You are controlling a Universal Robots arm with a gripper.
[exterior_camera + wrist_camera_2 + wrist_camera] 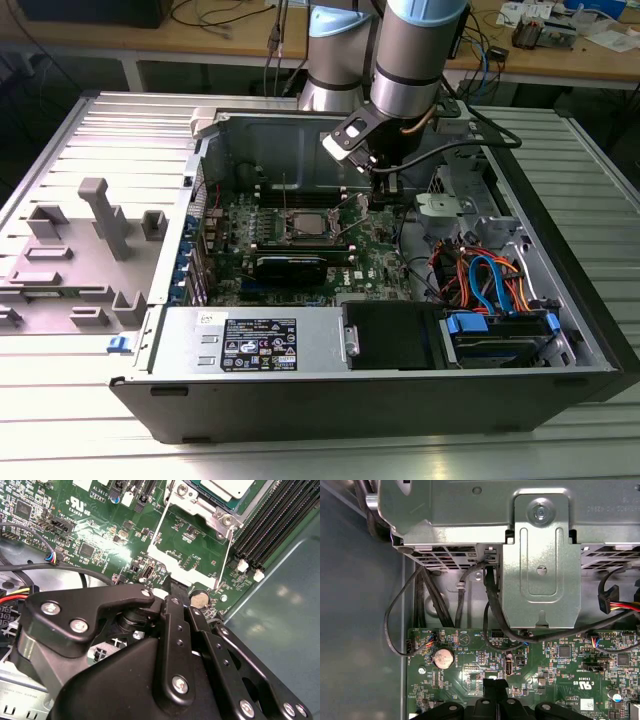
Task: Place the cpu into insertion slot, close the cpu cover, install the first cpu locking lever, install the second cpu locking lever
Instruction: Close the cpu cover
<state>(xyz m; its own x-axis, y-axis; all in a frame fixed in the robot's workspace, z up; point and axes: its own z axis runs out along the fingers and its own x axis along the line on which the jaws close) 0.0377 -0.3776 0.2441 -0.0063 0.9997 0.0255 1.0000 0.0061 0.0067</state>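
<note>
Ribbed metal counter [60, 120], the exterior view's left: one grey fixture [100, 215] with one tall post and open counter around it. Next, one open computer case [400, 410], walled on four sides and open at the top. Inside: one green motherboard [370, 255] and one labelled power supply [255, 345] along the near wall. One long black card [290, 266] lies between the power supply and the slot. One insertion slot [289, 233] sits mid-board, with one cpu [306, 226] seated in it, silvery top up. One cpu cover [167, 562] lies clear of the chip, green board visible through its opening. One end effector [385, 188], fingers together with no gap, hangs low over bare board on the exterior view's right of the slot. Its tip is at the cover's free edge; contact cannot be told. One coin cell [443, 658] is near the tip. Four white latch tabs [242, 566]. One steel bracket [540, 570] overhangs the board edge, black cables [492, 610] draped below it, so room is tight there. Far right: one drive bay [500, 335], with orange and blue leads [480, 275].
</note>
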